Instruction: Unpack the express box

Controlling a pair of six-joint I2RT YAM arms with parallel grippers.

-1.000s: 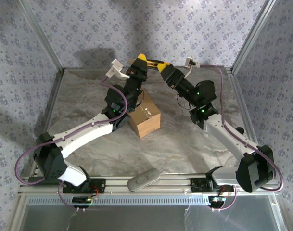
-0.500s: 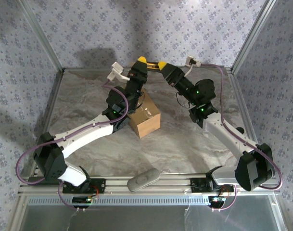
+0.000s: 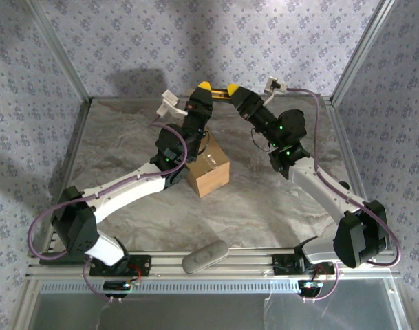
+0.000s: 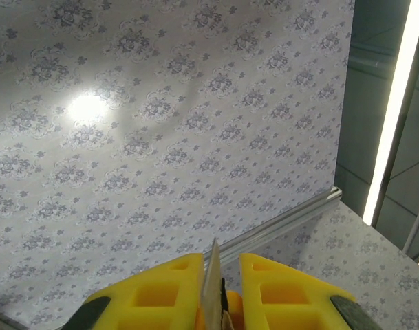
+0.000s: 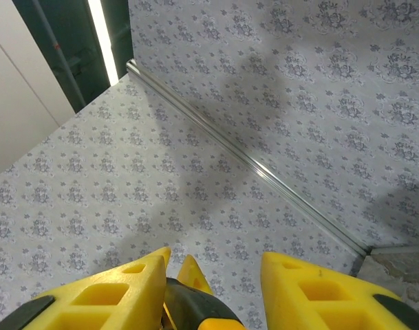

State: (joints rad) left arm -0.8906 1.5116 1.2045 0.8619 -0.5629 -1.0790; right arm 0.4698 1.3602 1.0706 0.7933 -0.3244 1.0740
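The brown cardboard box [image 3: 209,172] sits on the marbled worktop [image 3: 126,151], a little left of the frame's centre and turned corner-on to the camera. The left arm reaches over its left side. Above it, at the upper middle of the frame, the left claw [image 3: 203,88] is raised against the patterned back wall [image 3: 126,41]. In the left wrist view its yellow fingers [image 4: 161,289] are pressed together on a thin pale strip [image 4: 211,289]. Just beside it, to the right, is the right claw [image 3: 235,93]. Its fingers [image 5: 120,292] stand apart around a dark-and-yellow object [image 5: 192,302], with a gap on one side. A grey oblong pouch [image 3: 205,256] lies at the bottom edge of the worktop.
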